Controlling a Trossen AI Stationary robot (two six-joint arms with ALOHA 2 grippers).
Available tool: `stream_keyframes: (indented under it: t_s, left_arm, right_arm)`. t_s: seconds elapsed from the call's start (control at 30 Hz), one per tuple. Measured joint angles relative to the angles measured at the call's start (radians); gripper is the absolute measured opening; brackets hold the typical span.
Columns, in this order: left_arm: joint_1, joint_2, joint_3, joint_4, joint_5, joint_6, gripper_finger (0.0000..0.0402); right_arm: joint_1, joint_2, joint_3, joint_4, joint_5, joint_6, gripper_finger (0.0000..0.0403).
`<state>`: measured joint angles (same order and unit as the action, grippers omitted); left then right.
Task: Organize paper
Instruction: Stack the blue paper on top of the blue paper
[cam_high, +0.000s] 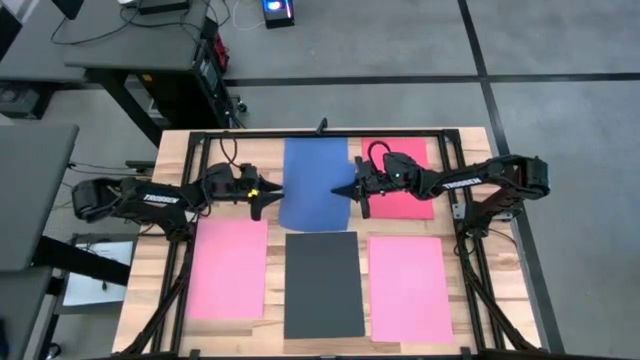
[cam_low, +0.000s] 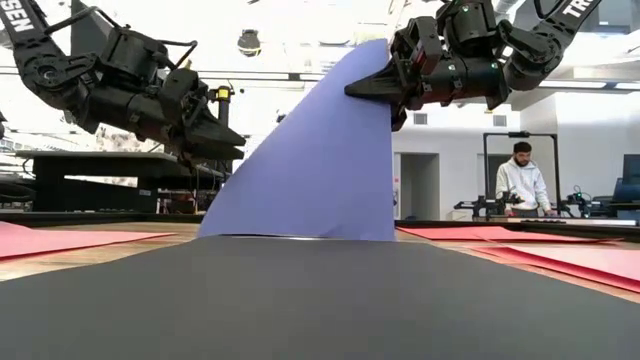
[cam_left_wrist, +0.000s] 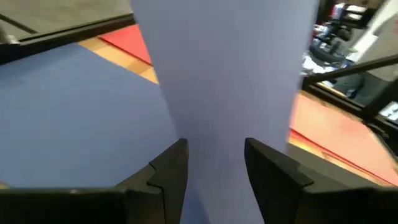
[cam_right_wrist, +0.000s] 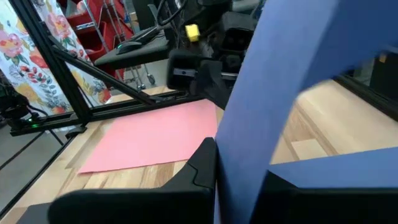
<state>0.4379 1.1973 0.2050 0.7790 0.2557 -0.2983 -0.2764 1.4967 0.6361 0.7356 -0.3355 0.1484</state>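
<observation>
Nearest the low cam lay the dark grey sheet (cam_low: 320, 300), flat on the wooden table (cam_high: 170, 160), front centre, betw. two pink sheets: one on the left (cam_high: 228, 268), one on the right (cam_high: 410, 288). All three sat apart w/ bare wood showing betw. them.

Behind the grey one, the blue sheet (cam_high: 315, 182) was at back centre. Its right side was pulled up off the table; in the low view it rose to a peak, w/ the bottom edge on the table surface. The right gripper (cam_high: 350, 190) was clamped tight on that raised edge, fingers together w/ the paper pinched betw. them, held well above the table.

The left gripper (cam_high: 268, 196) hung at the blue sheet's left edge, also above the table, fingers (cam_left_wrist: 168, 174) apart. Blue paper showed in the gap betw. them in its wrist view, but no pinch could be made out.

A red sheet (cam_high: 400, 180) lay flat at back right, partly under the right arm.

Beyond the table, a person (cam_low: 521, 180) in a light top stood at a bench across the room.
</observation>
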Motion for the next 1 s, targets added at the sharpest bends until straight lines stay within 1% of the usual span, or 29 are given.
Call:
stream_keyframes:
  t_s: [0.07, 0.17, 0.27, 0.33, 0.4, 0.47, 0.57, 0.7, 0.77, 0.87, 1.0]
  left_arm:
    - [0.003, -0.019, 0.000, -0.006, 0.044, 0.001, 0.0141]
    - [0.015, -0.020, 0.000, -0.026, 0.118, 0.002, 0.0141]
    - [0.044, -0.020, 0.000, -0.017, 0.171, 0.005, 0.0141]
    - [0.064, -0.020, -0.001, 0.051, 0.248, -0.008, 0.0141]
    - [0.086, -0.034, 0.000, 0.163, 0.344, -0.036, 0.0141]
    - [0.109, -0.044, 0.000, 0.252, 0.403, -0.061, 0.0141]
    - [0.150, -0.057, 0.000, 0.259, 0.456, -0.070, 0.0141]
    - [0.210, -0.060, -0.001, 0.193, 0.517, -0.049, 0.0141]
    - [0.238, -0.060, -0.003, 0.186, 0.563, -0.043, 0.0141]
    - [0.283, -0.075, -0.044, 0.252, 0.602, -0.053, 0.0141]
    - [0.334, -0.123, -0.122, 0.315, 0.608, -0.066, 0.0141]
  right_arm:
    - [-0.006, 0.000, 0.000, 0.003, 0.000, -0.006, 0.0000]
    - [-0.014, 0.000, 0.005, 0.003, 0.000, -0.017, 0.0000]
    - [-0.008, 0.000, 0.026, 0.003, 0.000, -0.015, 0.0000]
    - [0.003, 0.000, 0.044, 0.001, -0.003, -0.016, 0.0000]
    - [0.013, 0.000, 0.068, -0.016, -0.005, -0.021, 0.0000]
    - [0.023, 0.000, 0.099, -0.053, -0.006, -0.031, 0.0000]
    - [0.040, 0.000, 0.147, -0.126, -0.006, -0.055, 0.0000]
    - [0.067, 0.000, 0.213, -0.227, -0.006, -0.079, 0.0000]
    - [0.081, 0.000, 0.241, -0.271, -0.006, -0.082, 0.0000]
    - [0.095, 0.000, 0.279, -0.319, -0.004, -0.100, 0.0000]
    - [0.108, 0.000, 0.329, -0.373, 0.010, -0.105, 0.0000]
